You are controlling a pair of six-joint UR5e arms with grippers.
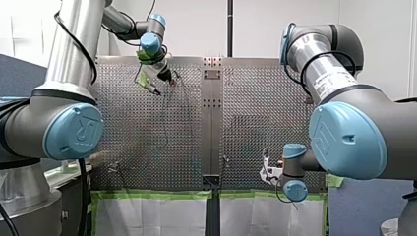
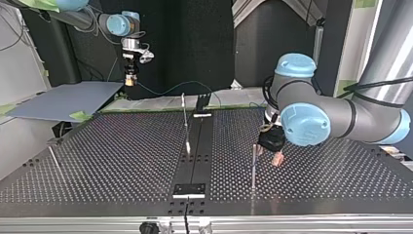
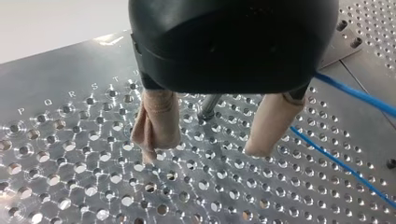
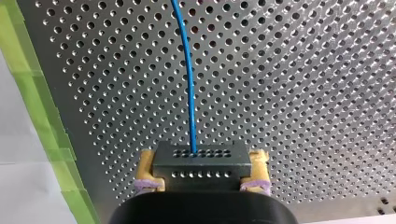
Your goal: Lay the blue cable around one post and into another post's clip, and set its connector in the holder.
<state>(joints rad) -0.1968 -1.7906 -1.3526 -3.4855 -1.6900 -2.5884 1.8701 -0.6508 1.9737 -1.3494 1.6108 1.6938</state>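
My right jaws pinch the connector (image 4: pixel 201 164), blue cable (image 4: pixel 187 70) trailing; left jaws spread by a post (image 3: pixel 208 106) (clip, holder to come, I reckon).

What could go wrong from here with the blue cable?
My left pincer is open with the blue cable beside it, not between its fingers: closing may miss it or strike the post. My right pincer grips the connector by its ends; a tug on the cable might twist it loose.

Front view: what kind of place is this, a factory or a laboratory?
Probably a robotics laboratory test cell: my left arm and my right arm work at a perforated table edged with green tape, and my right gripper holds the connector of a blue cable.
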